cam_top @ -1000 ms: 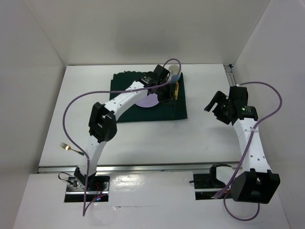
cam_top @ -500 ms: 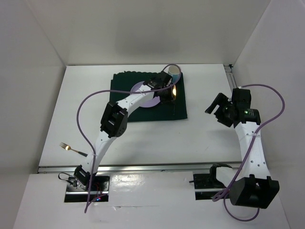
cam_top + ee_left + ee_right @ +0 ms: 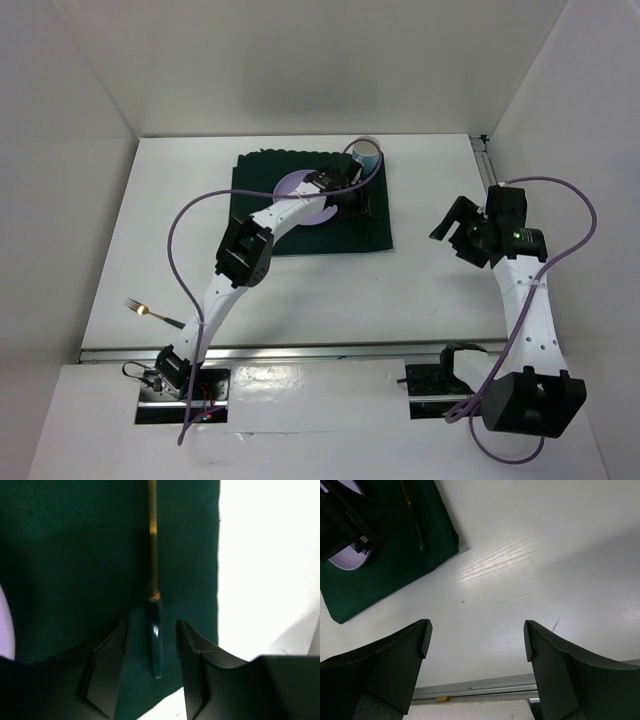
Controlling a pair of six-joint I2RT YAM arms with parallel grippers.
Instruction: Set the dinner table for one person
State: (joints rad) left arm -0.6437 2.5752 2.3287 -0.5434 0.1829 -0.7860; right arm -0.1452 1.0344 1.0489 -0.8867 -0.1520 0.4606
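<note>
Nearest, past the arms' bases, the rail [image 3: 300,352] marks the near edge of the table [image 3: 300,290], the big white top under the cloth [image 3: 345,238], reaching past it on every side. Its long axis seems to run left to right, along the rail. The fork [image 3: 145,311] lies on bare table well off the cloth's near left corner, tines leftward, not yet placed. Off the cloth's right edge the right gripper [image 3: 476,625] hangs over bare table, jaws wide, nothing between them. On the cloth the setting looks mostly done: the plate [image 3: 288,184] sits near its middle, and the utensil [image 3: 156,635] lies flat by the cloth's right edge, parallel to it, dark handle toward the cloth's near side and gold shaft pointing away (its head is out of view, so knife or spoon I cannot tell). The left gripper [image 3: 151,624] is low over it, jaws apart on either side of the handle with cloth showing in both gaps, gripping nothing. Farthest, the cup [image 3: 366,153] stands at the cloth's far right corner. What remains, I judge, is bringing the fork to the cloth's left side beside the plate.
</note>
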